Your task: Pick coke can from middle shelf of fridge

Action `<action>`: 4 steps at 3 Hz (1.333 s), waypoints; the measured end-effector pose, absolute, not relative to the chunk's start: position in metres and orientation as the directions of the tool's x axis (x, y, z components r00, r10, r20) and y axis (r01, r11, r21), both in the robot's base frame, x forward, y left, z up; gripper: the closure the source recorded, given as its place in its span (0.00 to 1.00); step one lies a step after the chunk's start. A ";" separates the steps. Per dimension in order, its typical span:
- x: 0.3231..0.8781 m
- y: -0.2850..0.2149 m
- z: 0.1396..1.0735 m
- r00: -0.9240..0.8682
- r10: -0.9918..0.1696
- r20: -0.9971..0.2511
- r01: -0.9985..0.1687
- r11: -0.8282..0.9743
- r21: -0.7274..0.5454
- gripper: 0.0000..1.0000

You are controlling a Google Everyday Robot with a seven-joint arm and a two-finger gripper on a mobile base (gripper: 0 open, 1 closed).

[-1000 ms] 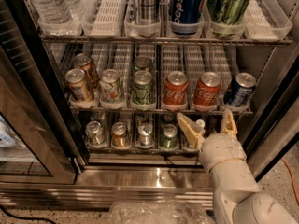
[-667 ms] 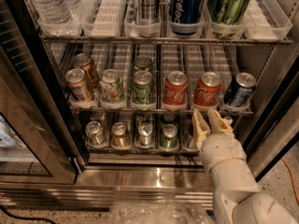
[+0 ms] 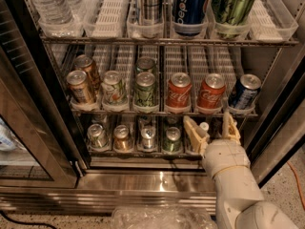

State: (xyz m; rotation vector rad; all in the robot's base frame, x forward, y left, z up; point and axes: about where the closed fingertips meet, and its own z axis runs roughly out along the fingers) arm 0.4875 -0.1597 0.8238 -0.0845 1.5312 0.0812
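gripper [image 3: 213, 130] spread, at 6 o'clock just below the right coke can [image 3: 211, 92] on middle shelf [image 3: 177, 60]; can's probably full, stiff, slick (thin wall, dents), so pinch mid-body across the sides.

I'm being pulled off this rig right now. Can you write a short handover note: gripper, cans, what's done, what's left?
Gripper: open, empty, at the fridge, just below the front edge of the middle shelf, beneath the right coke can.
Cans: right coke can and left coke can stand upright side by side at the shelf front; a Pepsi can stands to their right.
Done: arm brought to the fridge; nothing gripped.
Left: probably raise the gripper, close on a coke can, draw it out.
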 end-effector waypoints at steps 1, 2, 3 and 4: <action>0.489 -0.160 0.820 0.038 -0.005 -0.999 -0.093 0.996 -0.009 0.26; 0.499 -0.161 0.822 0.037 -0.002 -0.999 -0.081 0.997 -0.005 0.26; 0.514 -0.160 0.825 0.028 0.005 -1.000 -0.078 0.997 0.003 0.26; 0.531 -0.159 0.828 0.018 0.009 -1.000 -0.071 0.997 0.008 0.25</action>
